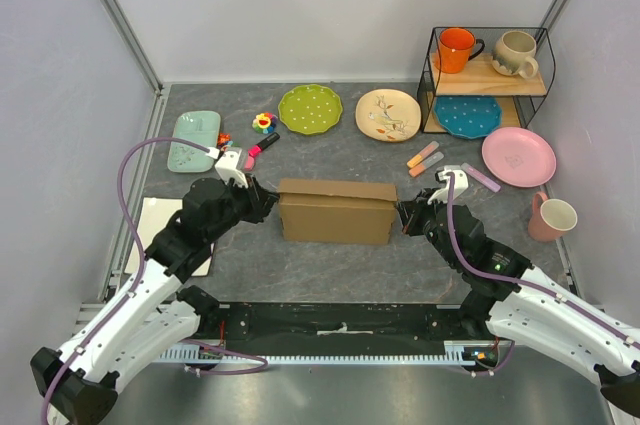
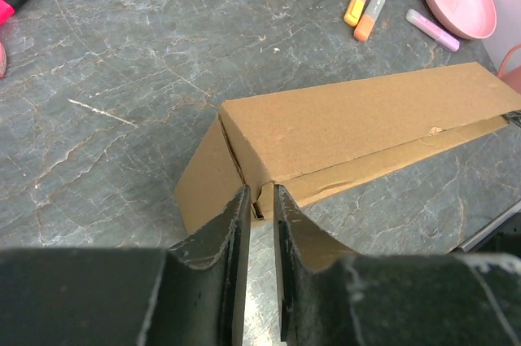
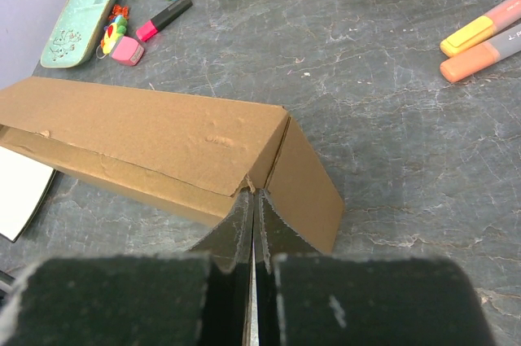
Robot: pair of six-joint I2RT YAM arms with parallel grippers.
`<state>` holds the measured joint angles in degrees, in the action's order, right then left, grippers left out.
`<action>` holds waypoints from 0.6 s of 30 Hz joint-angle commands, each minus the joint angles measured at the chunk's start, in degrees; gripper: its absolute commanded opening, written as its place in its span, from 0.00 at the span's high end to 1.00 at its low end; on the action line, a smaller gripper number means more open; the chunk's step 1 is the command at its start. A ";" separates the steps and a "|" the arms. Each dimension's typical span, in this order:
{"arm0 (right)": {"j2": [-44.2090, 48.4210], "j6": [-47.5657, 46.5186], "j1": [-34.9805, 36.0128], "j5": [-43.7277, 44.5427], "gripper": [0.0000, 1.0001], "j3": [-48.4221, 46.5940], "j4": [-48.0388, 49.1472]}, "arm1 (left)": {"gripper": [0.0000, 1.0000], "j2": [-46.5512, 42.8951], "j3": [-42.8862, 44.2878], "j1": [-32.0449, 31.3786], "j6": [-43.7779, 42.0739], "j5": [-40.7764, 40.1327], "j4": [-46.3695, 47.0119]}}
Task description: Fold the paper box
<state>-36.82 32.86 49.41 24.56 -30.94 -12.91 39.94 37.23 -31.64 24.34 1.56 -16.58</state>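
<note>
The paper box is a brown cardboard box standing folded shut in the middle of the table. My left gripper is at its left end. In the left wrist view the left gripper is open by a narrow gap with nothing between the fingers, its tips at the near corner of the box. My right gripper is at the box's right end. In the right wrist view the right gripper is shut, its tips touching the near corner of the box under the lid's edge.
Behind the box lie a green plate, a cream plate, highlighters and a pink plate. A wire rack at the back right holds two mugs and a blue plate. A pink cup stands right. A mint dish and a white tray lie left.
</note>
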 commanded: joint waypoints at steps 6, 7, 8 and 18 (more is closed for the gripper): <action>-1.33 -0.34 0.16 -0.30 1.00 0.70 -7.57 | 0.80 1.28 2.05 -0.27 -2.28 -0.07 2.95; -1.41 -0.26 0.16 -0.21 1.00 0.79 -7.57 | 0.80 1.63 2.31 -0.27 -2.28 -0.07 2.87; -1.41 -0.17 0.25 -0.30 1.00 0.88 -7.57 | 0.80 1.72 2.40 -0.27 -2.28 -0.07 3.04; -1.15 0.27 0.16 -0.82 1.00 1.58 -7.48 | 0.98 1.98 0.83 -0.35 -1.93 0.63 4.89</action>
<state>-36.82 32.99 49.41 24.51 -30.94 -12.93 41.98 37.23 -31.64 23.79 1.61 -15.66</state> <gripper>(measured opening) 0.007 0.025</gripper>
